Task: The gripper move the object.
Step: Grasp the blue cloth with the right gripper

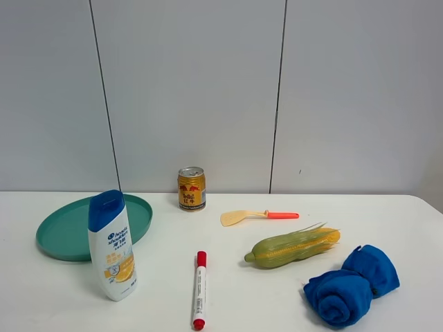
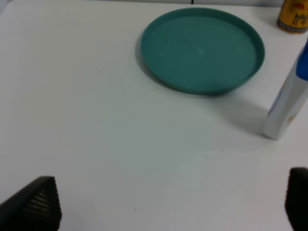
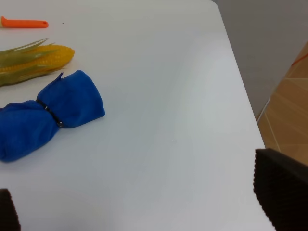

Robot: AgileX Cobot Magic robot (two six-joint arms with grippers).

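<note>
One blue towel (image 1: pixel 351 285) beside corn (image 1: pixel 293 247)

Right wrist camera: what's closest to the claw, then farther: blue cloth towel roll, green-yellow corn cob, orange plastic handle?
1. Blue cloth towel roll: nearest the right gripper.
2. Green-yellow corn cob: just beyond the towel.
3. Orange plastic handle: farthest, past the corn.

Left gripper (image 2: pixel 166 204): jaws spread wide, nothing between them. Black ribbed fingertips (image 2: pixel 36 204) only part in wrist view, raised clear of surface below.
Right gripper (image 3: pixel 144 202): jaws fully apart, empty. Dark textured pad (image 3: pixel 281 187) visible, angled downward.
</note>
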